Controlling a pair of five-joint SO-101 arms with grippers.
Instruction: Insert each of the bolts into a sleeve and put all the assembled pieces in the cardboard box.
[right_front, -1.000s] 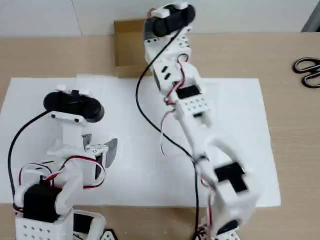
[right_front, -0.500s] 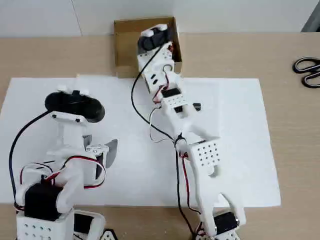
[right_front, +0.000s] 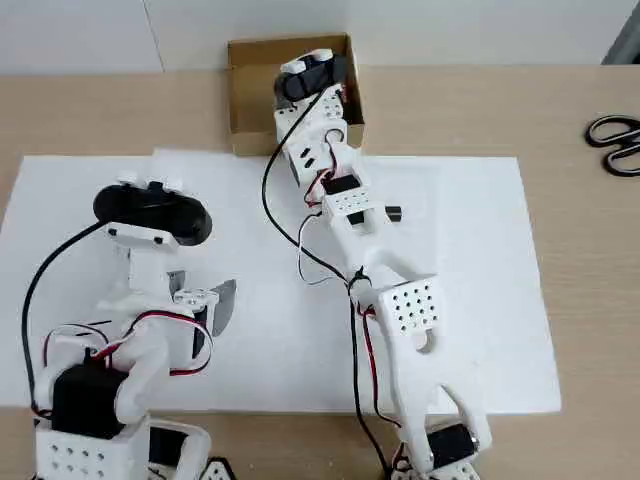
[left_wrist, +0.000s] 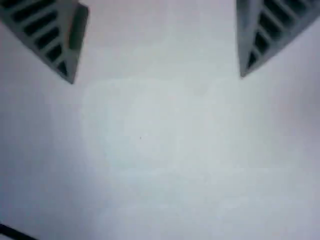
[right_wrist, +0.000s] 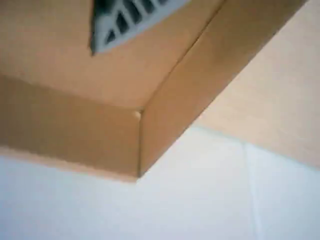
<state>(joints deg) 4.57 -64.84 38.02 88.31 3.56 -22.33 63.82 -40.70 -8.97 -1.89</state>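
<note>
Cardboard box (right_front: 250, 100) on the desk (right_front: 100, 110), far side, beyond the white sheet (right_front: 470, 300), right gripper (right_front: 318, 68) over its inside; cannot tell those jaws' opening or load. Left gripper (left_wrist: 155, 60) over the sheet, jaws spread wide, holding nothing. Looks like a late delivery step; cannot judge the box's contents. Scissors (right_front: 612, 140) well apart, blocking nothing.

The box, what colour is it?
Plain brown. The cardboard box shows best in the high view.

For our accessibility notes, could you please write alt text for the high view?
The right arm extends across a white sheet to the open cardboard box. The left arm's end effector hangs open above the sheet; scissors lie on the table.
</note>
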